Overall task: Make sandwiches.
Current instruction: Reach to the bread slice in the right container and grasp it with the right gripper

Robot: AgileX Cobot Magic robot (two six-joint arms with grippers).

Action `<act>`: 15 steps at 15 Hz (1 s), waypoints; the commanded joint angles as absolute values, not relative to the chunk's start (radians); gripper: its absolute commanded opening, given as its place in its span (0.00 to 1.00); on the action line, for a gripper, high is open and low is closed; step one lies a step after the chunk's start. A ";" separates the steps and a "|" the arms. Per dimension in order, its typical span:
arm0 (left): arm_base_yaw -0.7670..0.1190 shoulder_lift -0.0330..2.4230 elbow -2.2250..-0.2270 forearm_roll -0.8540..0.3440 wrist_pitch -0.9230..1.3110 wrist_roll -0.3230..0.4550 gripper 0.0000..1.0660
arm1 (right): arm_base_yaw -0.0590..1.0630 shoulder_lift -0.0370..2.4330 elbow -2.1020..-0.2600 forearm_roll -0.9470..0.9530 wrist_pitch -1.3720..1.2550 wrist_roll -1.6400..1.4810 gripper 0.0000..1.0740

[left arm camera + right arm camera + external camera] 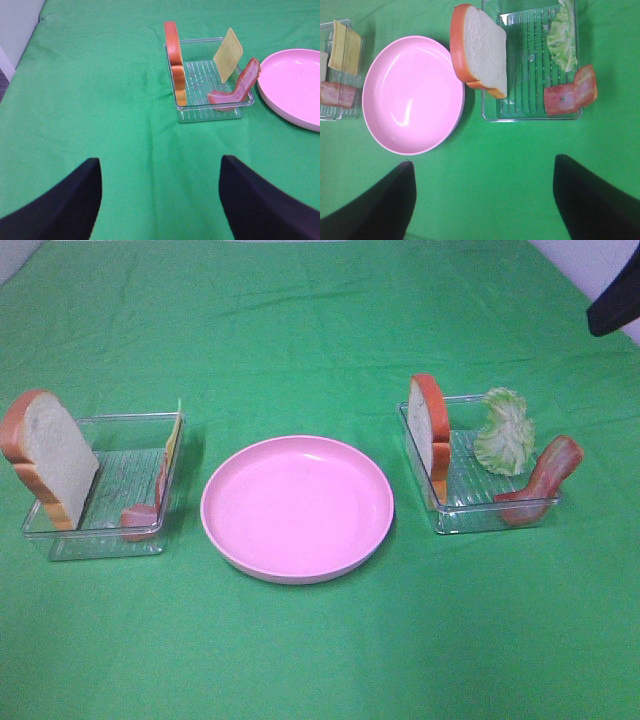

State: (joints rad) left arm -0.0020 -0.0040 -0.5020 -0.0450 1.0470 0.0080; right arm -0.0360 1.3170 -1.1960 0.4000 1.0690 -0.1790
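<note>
High camera: looked down on whole green cloth (320,660). Left wrist: low, oblique, toward left tray (210,119). Right wrist: steeply down over right tray (530,75). All shared pink plate (297,508).

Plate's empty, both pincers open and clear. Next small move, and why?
Probably lower the right pincer toward the bread slice leaning in the right tray. The pink plate holds nothing yet, a sandwich starts with bread, and that slice stands at the tray's plate-side end, unobstructed.
</note>
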 commanded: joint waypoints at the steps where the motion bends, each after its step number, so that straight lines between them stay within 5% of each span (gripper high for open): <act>1: -0.001 -0.024 -0.501 -0.049 1.038 0.009 0.60 | -0.012 1.472 -1.339 0.414 1.118 -0.195 0.67; 4: -0.001 -0.024 -0.501 -0.049 1.038 0.010 0.60 | 0.069 1.571 -1.431 0.375 1.134 -0.170 0.67; 8: -0.001 -0.024 -0.501 -0.049 1.038 0.010 0.60 | 0.321 1.817 -1.632 0.219 1.199 0.000 0.67; 15: -0.001 -0.024 -0.501 -0.049 1.038 0.010 0.60 | 0.360 2.047 -1.805 0.096 1.217 0.115 0.67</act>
State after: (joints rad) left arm -0.0020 -0.0040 -0.5020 -0.0460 1.0470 0.0080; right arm 0.3600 2.0440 -1.8010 0.1040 1.2070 0.1040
